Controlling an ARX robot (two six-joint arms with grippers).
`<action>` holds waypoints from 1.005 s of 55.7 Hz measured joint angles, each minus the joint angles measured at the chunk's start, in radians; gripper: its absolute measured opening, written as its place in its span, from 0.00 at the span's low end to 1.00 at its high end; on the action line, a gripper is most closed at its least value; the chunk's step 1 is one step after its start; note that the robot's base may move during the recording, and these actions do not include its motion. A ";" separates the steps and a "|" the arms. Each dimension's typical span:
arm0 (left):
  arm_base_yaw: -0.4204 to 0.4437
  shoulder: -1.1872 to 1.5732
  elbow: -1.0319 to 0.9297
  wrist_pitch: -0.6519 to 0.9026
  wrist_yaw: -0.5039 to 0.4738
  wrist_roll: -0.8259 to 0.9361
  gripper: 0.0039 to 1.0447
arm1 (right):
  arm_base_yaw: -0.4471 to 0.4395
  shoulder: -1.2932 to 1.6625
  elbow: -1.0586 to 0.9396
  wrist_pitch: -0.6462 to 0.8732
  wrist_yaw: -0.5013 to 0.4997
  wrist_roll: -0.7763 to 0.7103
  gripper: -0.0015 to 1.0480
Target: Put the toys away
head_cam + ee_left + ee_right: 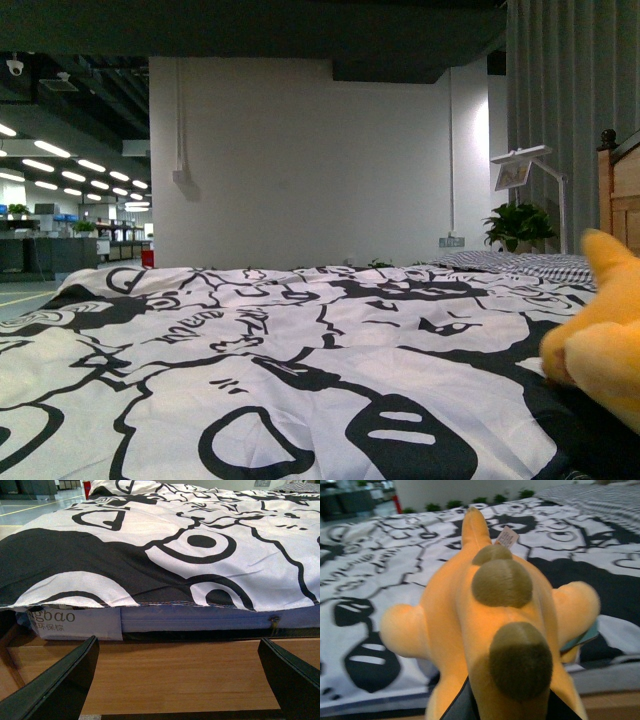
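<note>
One soft orange-yellow plush animal (445, 615), bearing three rounded olive-green bumps (502, 582) and one paper tag (507, 537). One wooden bed (175, 675) with one black-and-white patterned cover (300, 330). At three o'clock, one white lamp (530, 158) and one leafy green potted plant (518, 225).

Ambient light is dim; ceiling strip lights (50, 150) glare at left. The close plush toy (495, 630) is out of focus.

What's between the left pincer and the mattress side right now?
Left wrist view: only a bare wooden bed board lies between the open left pincer and the mattress side.
</note>
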State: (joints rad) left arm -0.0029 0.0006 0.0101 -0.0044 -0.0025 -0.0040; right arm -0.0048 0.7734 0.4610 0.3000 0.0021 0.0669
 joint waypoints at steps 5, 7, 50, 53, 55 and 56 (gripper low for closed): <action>0.000 0.000 0.000 0.000 0.002 0.000 0.94 | 0.000 -0.036 -0.071 0.025 0.005 -0.029 0.06; 0.000 0.000 0.000 0.000 0.003 0.000 0.94 | 0.001 -0.050 -0.092 0.034 0.002 -0.036 0.06; 0.000 0.000 0.000 0.000 0.002 0.000 0.94 | 0.002 -0.363 -0.382 0.028 0.000 -0.059 0.06; 0.000 0.000 0.000 0.000 0.002 0.000 0.94 | 0.002 -0.382 -0.389 0.017 0.000 -0.059 0.06; 0.000 0.000 0.000 0.000 0.002 0.000 0.94 | 0.002 -0.396 -0.394 0.008 0.000 -0.059 0.06; 0.000 0.000 0.000 0.000 0.002 0.000 0.94 | 0.002 -0.402 -0.396 0.004 0.000 -0.059 0.06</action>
State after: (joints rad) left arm -0.0029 0.0006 0.0101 -0.0044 -0.0002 -0.0040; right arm -0.0029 0.3714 0.0654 0.3042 0.0021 0.0078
